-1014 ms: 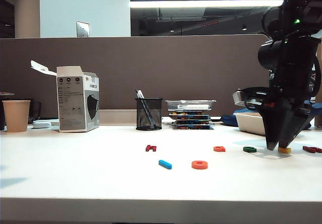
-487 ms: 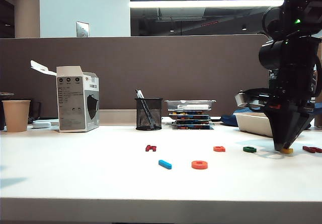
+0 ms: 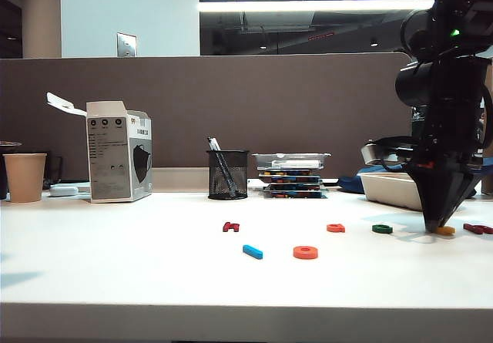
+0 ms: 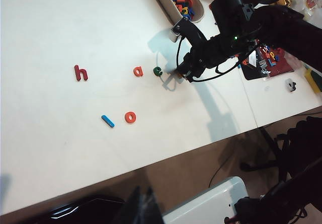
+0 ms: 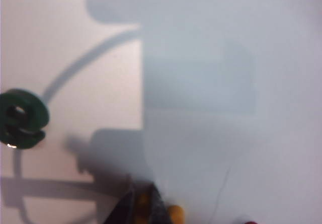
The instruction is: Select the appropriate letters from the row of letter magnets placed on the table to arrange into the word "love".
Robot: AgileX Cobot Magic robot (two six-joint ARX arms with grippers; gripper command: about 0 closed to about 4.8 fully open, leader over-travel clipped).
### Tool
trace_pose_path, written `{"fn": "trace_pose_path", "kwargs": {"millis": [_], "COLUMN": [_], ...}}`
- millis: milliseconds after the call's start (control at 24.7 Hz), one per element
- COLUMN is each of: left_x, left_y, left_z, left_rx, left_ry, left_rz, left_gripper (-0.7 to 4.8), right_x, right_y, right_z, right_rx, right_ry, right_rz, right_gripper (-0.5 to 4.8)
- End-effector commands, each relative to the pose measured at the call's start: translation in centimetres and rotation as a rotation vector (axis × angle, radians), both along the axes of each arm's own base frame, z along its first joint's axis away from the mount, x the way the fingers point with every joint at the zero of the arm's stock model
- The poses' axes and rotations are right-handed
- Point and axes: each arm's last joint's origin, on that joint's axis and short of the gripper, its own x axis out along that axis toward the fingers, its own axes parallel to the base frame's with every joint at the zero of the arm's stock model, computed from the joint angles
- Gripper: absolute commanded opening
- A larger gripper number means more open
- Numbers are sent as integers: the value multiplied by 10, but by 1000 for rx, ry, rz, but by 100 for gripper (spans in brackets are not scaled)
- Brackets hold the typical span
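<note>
Down at the right end of the row, the right gripper (image 3: 437, 226) stands nose-down on the wide white table (image 3: 115, 266), its dark fingers drawn together into a narrow wedge whose tips pinch the small yellow plastic V magnet (image 3: 444, 230), which sits on the surface at the fingertips. The right wrist view shows the same grip close up: the two finger tips (image 5: 132, 204) meet over a bit of yellow plastic (image 5: 174, 214), with the green rounded e magnet (image 5: 21, 117) lying flat well to one side.

Just beside the yellow piece, towards the table's right edge, lies a dark red letter (image 3: 477, 228). On the other side, the green e (image 3: 382, 228) rests near the gripper, then the small orange-red rounded letter (image 3: 335, 227) beyond it. Nearer the front edge, the orange ring magnet (image 3: 305, 252) and the blue straight bar magnet (image 3: 253, 251) lie close together, and the dark red blocky h-shaped letter (image 3: 230, 226) sits behind the bar.

Of the left gripper only the dark fingertips show, at the bottom edge of the left wrist view; its wrist camera looks down from high over the table onto the letters and the right arm (image 4: 226, 48).

Behind the letters stand a black mesh pen cup (image 3: 228, 173), a stack of flat trays (image 3: 293, 175), a white bin (image 3: 389, 187), a grey carton with an open flap (image 3: 118, 152) and a tan paper cup (image 3: 25, 176).
</note>
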Motion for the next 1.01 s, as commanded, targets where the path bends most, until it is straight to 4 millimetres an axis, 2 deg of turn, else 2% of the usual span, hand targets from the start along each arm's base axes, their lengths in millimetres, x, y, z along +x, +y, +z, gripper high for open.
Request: {"fn": "trace_pose_path", "kwargs": {"millis": [41,203,365,527,730,851,1014], "left_x": [-1,-1,-1,-1,-1,-1,-1], "left_y": [1,1,1,1,1,1,1], "left_z": [2,2,2,2,2,2,2], "left_rx": [-2,-2,-2,-2,-3,-4,-4], "left_ry": [-13,-14,-13,-14,-14,-13,-13], "left_rz": [-1,0,-1,0,-1,-3,-3], "left_gripper": [-5,-5,-5,-5,-5,-5,-5], "right_x": [-1,-2,-7,-17,-28,-40,-60], "right_y": [-1,0,6,17,19,18,15], "right_z": [-5,-1,11,37,64,76,76], "right_rx": [-35,-24,5,59,154,201,220], "right_ry": [22,16,1,-59,-110,-133,-158], "right_rz": [-12,-38,-21,-20,-41,-73,-114], "right_gripper": [-8,-8,-8,-8,-8,-9,-9]}}
